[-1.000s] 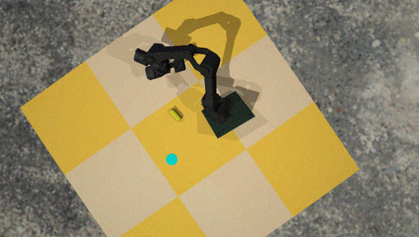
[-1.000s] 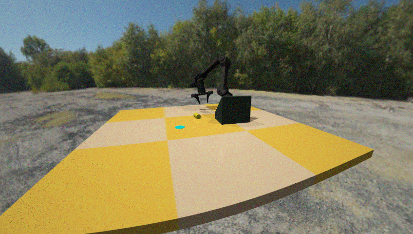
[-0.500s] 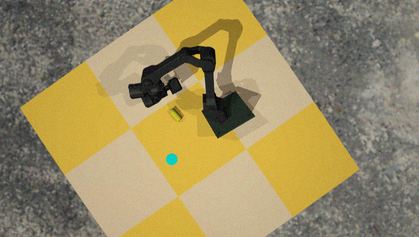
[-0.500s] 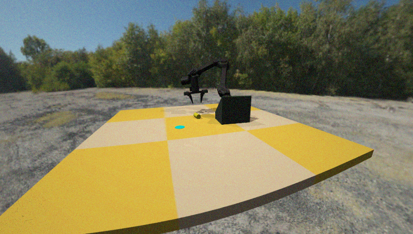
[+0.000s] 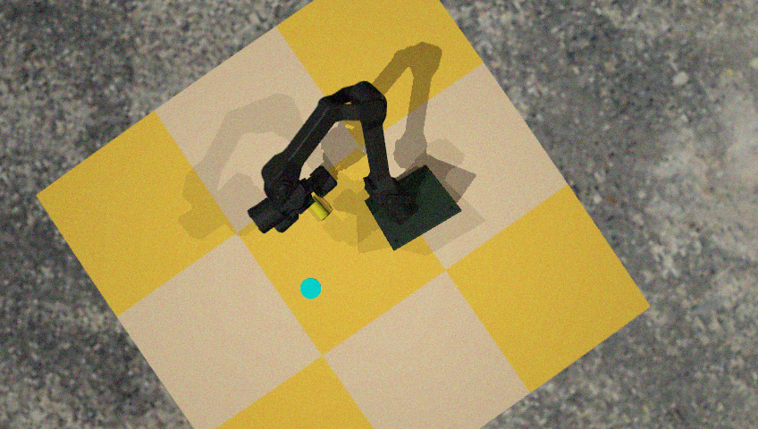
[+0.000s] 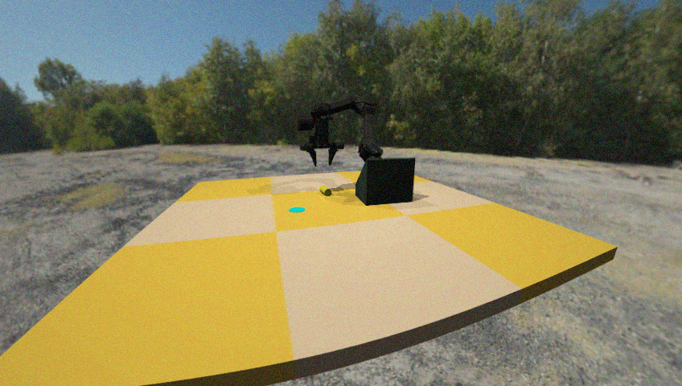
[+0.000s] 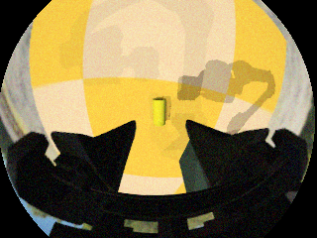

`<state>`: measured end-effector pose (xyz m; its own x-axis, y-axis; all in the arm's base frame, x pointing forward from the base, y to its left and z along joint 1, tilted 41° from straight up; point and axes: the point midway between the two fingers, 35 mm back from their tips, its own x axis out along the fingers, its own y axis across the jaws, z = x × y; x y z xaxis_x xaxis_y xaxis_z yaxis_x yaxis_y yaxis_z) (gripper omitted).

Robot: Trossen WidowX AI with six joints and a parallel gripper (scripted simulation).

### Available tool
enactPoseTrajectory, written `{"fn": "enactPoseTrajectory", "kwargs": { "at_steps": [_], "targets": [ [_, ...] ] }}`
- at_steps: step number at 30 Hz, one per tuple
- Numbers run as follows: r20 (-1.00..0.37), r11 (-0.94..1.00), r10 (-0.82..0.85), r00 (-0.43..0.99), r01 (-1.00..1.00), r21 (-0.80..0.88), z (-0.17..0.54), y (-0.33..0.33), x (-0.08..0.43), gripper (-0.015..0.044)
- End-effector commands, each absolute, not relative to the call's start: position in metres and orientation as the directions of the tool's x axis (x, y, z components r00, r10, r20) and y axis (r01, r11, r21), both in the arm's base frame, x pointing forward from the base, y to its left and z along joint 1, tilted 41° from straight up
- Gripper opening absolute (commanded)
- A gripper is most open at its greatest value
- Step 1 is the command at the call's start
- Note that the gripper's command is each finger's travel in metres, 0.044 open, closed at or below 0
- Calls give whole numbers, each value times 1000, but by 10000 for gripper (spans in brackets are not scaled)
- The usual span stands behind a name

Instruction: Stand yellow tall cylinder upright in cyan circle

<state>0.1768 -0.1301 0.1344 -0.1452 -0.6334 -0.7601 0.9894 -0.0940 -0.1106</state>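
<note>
The yellow cylinder (image 5: 321,209) (image 6: 325,190) (image 7: 158,112) lies on its side on a yellow square of the board. The cyan circle (image 5: 310,288) (image 6: 296,210) is flat on the same yellow square, apart from the cylinder, and is not seen in the wrist view. My gripper (image 6: 323,165) (image 7: 161,123) is open and empty, fingers pointing down, high above the board near the cylinder. In the wrist view the cylinder shows beyond the gap between the fingertips, its long axis running up and down the picture. In the top view the arm hides the fingertips.
The dark arm base (image 5: 420,212) (image 6: 389,182) stands to the right of the cylinder. The checkered board (image 5: 435,329) (image 6: 383,277) lies under everything, and its near edge shows in the exterior view. The arm's shadows fall across the board around the cylinder.
</note>
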Motion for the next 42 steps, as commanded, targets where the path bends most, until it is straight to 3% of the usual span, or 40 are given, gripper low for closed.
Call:
{"fn": "enactPoseTrajectory", "kwargs": {
  "at_steps": [1,9,14,22,42],
  "targets": [
    [-753,-89,-641,-150,989,-121,125,-132,176,309],
    [-751,-89,-644,-149,989,-120,55,-193,162,309],
    [-748,-90,-647,-149,989,-119,50,-198,159,309],
    [-748,-90,-647,-149,989,-119,50,-198,159,105],
    [-758,-89,-636,-146,989,-116,82,-168,173,105]
  ]
}}
